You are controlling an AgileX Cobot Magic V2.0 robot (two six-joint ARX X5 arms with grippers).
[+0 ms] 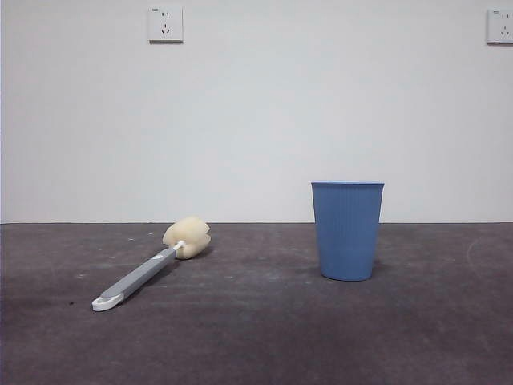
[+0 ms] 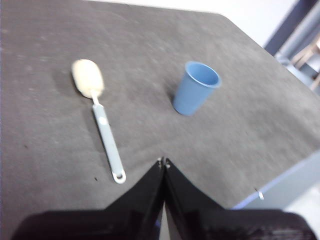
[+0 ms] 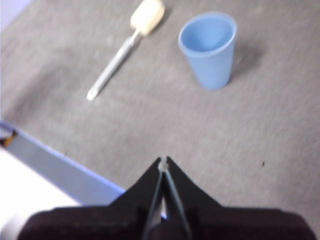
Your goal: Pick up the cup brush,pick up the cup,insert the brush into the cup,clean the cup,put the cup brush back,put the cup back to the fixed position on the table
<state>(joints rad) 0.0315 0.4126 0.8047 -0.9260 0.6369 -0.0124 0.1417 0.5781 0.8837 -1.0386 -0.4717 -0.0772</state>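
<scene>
Standing upright on the dark worktop (image 1: 256, 337), the cup (image 1: 347, 230) is untouched.
The cup brush (image 1: 152, 262) lies flat well apart from the cup; left hand (image 2: 163, 162) and right hand (image 3: 163, 161) hover above, each pressed together, holding nothing.

On the dark surface (image 1: 256, 337) the blue cup (image 1: 347, 231) stands upright, well apart from the cup brush (image 1: 152, 265) lying at its 9 o'clock, sponge head toward the wall.
</scene>
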